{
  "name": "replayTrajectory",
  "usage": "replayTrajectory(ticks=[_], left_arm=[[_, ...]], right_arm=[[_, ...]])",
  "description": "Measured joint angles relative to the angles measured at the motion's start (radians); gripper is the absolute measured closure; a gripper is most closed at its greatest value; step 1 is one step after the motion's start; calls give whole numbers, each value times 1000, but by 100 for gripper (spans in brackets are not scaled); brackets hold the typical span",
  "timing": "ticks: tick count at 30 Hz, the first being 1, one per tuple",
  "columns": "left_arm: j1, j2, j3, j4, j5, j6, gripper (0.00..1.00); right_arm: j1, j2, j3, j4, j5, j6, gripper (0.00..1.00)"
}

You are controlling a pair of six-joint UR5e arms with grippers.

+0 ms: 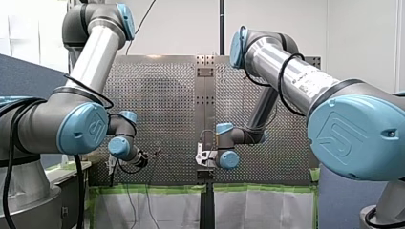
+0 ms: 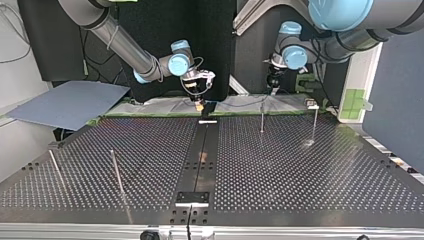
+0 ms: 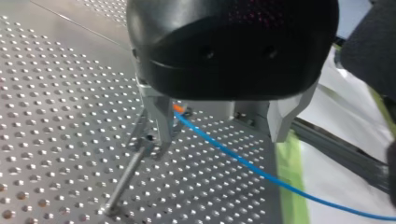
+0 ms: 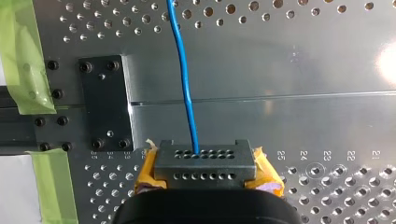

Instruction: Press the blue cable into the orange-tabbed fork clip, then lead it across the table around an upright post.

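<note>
At the top view's upper middle the right gripper [image 2: 199, 104] pinches the cable [image 4: 183, 60]; it runs past the clip [image 3: 178, 108] between the left gripper's [image 3: 219, 126] spread fingers. A hard tug might unseat it or snag the post [image 3: 123, 179].

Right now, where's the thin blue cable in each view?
Front view: too thin to see.
Top view: thin line from the right gripper at upper middle rightward toward the left gripper.
Left wrist view: thin blue cable runs from the orange tab across the green tape.
Right wrist view: cable leads ahead from the grey holed block in my right claw.
Shared landmark: perforated metal table.
</note>
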Motion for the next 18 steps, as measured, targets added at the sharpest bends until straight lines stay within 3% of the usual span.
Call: replayTrajectory(ticks=[9, 13, 18], left_arm=[[-7, 61, -66, -55, -81, 70, 0], [-11, 102, -107, -51, -112, 51, 0], [-13, 154, -160, -15, -99, 3, 0]], right_arm=[[0, 2, 0, -4, 0, 1, 100], [0, 3, 0, -5, -1, 5, 100], [0, 3, 0, -3, -4, 6, 100]])
